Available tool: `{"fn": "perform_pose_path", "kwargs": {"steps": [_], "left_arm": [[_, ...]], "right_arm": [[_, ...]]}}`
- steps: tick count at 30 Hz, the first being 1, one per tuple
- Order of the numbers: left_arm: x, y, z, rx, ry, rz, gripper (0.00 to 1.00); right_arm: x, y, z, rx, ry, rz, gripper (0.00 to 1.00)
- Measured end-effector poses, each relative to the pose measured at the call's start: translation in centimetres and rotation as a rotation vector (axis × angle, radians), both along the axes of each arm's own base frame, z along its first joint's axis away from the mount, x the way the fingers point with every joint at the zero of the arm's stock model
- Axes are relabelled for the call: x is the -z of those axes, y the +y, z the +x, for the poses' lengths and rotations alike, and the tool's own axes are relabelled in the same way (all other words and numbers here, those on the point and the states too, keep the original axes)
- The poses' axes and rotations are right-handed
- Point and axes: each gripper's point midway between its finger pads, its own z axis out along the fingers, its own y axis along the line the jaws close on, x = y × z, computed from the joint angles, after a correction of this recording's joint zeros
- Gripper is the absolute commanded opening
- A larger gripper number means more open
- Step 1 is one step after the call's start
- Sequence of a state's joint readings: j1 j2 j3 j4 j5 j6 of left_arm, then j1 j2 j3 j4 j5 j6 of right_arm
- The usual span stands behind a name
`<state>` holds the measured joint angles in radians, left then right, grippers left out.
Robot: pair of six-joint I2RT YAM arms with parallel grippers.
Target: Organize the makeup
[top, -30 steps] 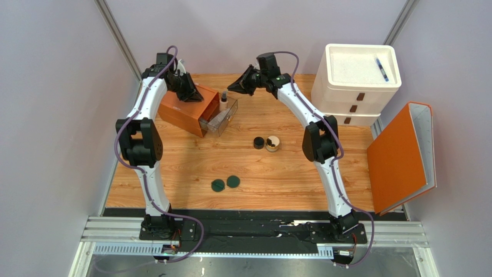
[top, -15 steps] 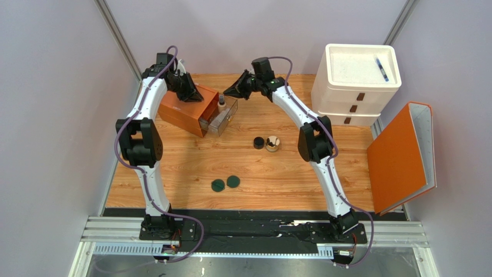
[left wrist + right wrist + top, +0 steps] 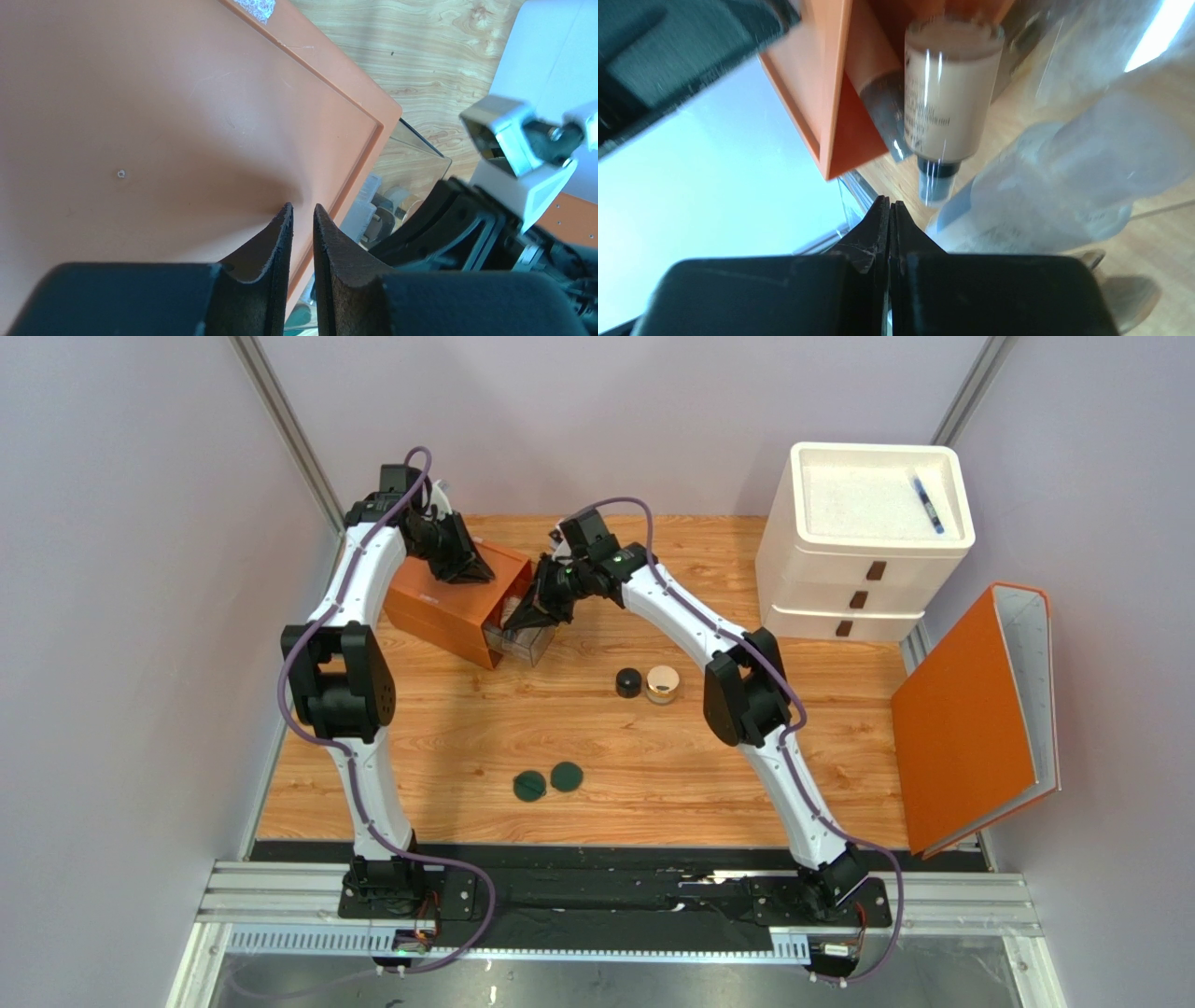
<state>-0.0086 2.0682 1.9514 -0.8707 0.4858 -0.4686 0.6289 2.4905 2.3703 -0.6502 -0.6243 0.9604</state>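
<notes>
An orange drawer box (image 3: 438,602) stands at the back left with its clear drawer (image 3: 522,640) pulled out. My left gripper (image 3: 474,564) rests on the box top (image 3: 175,105), its fingers (image 3: 302,208) almost together and holding nothing. My right gripper (image 3: 535,611) is shut, its tips (image 3: 889,204) at the clear drawer's edge. Inside the drawer lie a beige bottle (image 3: 948,91) with a dark cap, a frosted clear bottle (image 3: 1074,175) and a third tube (image 3: 875,84). A black round cap (image 3: 629,682) and a round tan jar (image 3: 661,683) stand mid-table. Two dark-green discs (image 3: 529,787) (image 3: 565,776) lie nearer the front.
A white drawer unit (image 3: 863,560) stands at the back right with a blue pen (image 3: 927,501) on its top tray. An orange binder (image 3: 975,721) stands open at the right edge. Grey walls close in left, right and behind.
My right arm has swung left and down from behind the drawer to its open front edge. The upright bottle seen in the drawer is now hidden under it. The left arm has not moved.
</notes>
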Motion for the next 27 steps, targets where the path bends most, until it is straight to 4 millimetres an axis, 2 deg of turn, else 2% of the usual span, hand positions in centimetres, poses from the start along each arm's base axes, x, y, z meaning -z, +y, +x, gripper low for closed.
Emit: {"fn": "perform_pose_path", "kwargs": {"steps": [3,7,11,12,14,16,18,20,22,27], "left_arm": [[0.0,0.0,0.0,0.001,0.000,-0.001,0.24],[0.0,0.0,0.0,0.002,-0.001,-0.001,0.24],[0.0,0.0,0.0,0.003,-0.001,0.000,0.24],[0.0,0.0,0.0,0.003,-0.001,0.000,0.24],[0.0,0.0,0.0,0.003,-0.001,0.000,0.24],[0.0,0.0,0.0,0.003,-0.001,0.000,0.24],[0.0,0.0,0.0,0.004,-0.001,0.000,0.24],[0.0,0.0,0.0,0.004,-0.001,0.000,0.24],[0.0,0.0,0.0,0.004,-0.001,0.000,0.24],[0.0,0.0,0.0,0.003,-0.001,-0.001,0.24]], "right_arm": [[-0.2,-0.2,-0.9,-0.020,0.002,-0.016,0.00],[-2.0,-2.1,0.8,0.038,-0.033,-0.009,0.00],[-5.1,-7.4,4.0,0.185,-0.065,0.018,0.00],[-6.4,-9.6,5.2,0.239,-0.080,0.039,0.00],[-7.5,-12.4,6.3,0.299,-0.088,0.055,0.00],[-7.8,-15.5,7.4,0.362,-0.088,0.062,0.00],[-6.7,-17.2,7.7,0.389,-0.060,0.054,0.00],[-4.6,-17.8,7.2,0.389,-0.009,0.031,0.00],[-2.1,-17.3,6.0,0.351,0.067,0.005,0.00],[2.0,-14.4,3.0,0.201,0.191,-0.001,0.00]]}}
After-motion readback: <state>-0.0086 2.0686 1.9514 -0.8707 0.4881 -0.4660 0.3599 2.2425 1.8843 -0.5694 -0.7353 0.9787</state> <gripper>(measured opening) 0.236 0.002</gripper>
